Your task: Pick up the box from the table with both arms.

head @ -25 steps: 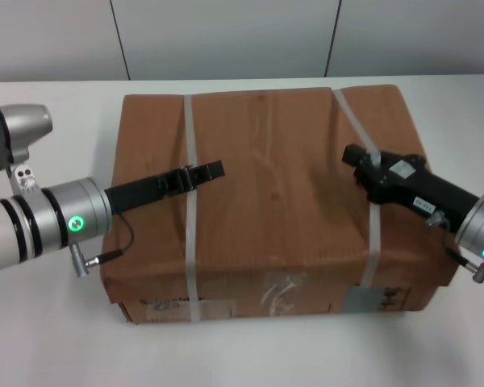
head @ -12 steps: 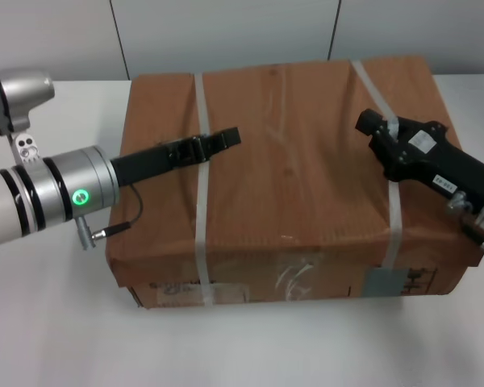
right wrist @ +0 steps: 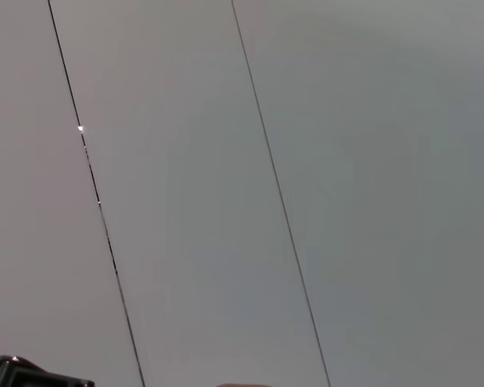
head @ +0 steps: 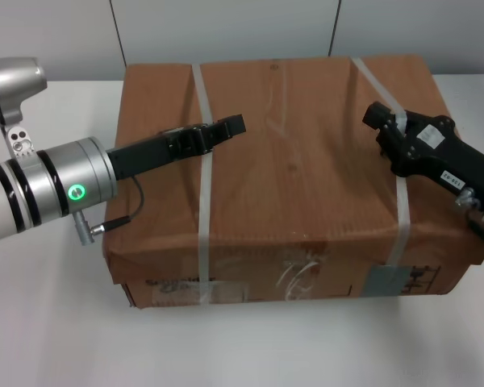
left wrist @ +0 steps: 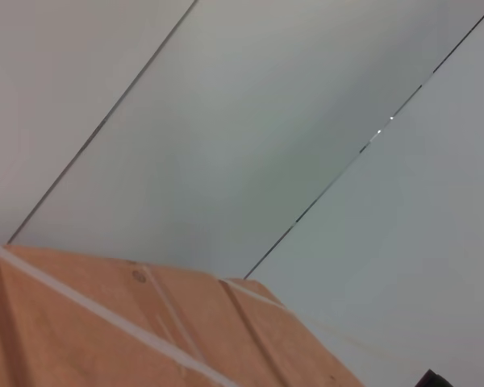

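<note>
The large brown cardboard box (head: 290,169) fills the middle of the head view, on or just above the white table (head: 56,322). Two white straps bind it, and tape and labels show on its near side. My left gripper (head: 226,127) lies across the left strap (head: 203,210), fingers together on it. My right gripper (head: 377,117) sits on the right strap (head: 402,214), closed on it. The left wrist view shows the box top (left wrist: 105,330) and both straps (left wrist: 81,305).
A grey panelled wall (head: 226,32) stands behind the table and fills both wrist views. White tabletop shows left of the box, in front of it and at the far right (head: 476,89). A thin cable (head: 125,218) hangs from the left wrist.
The box has grown larger and shifted up in the head view, rising toward the camera along with both grippers, which stay at their straps.
</note>
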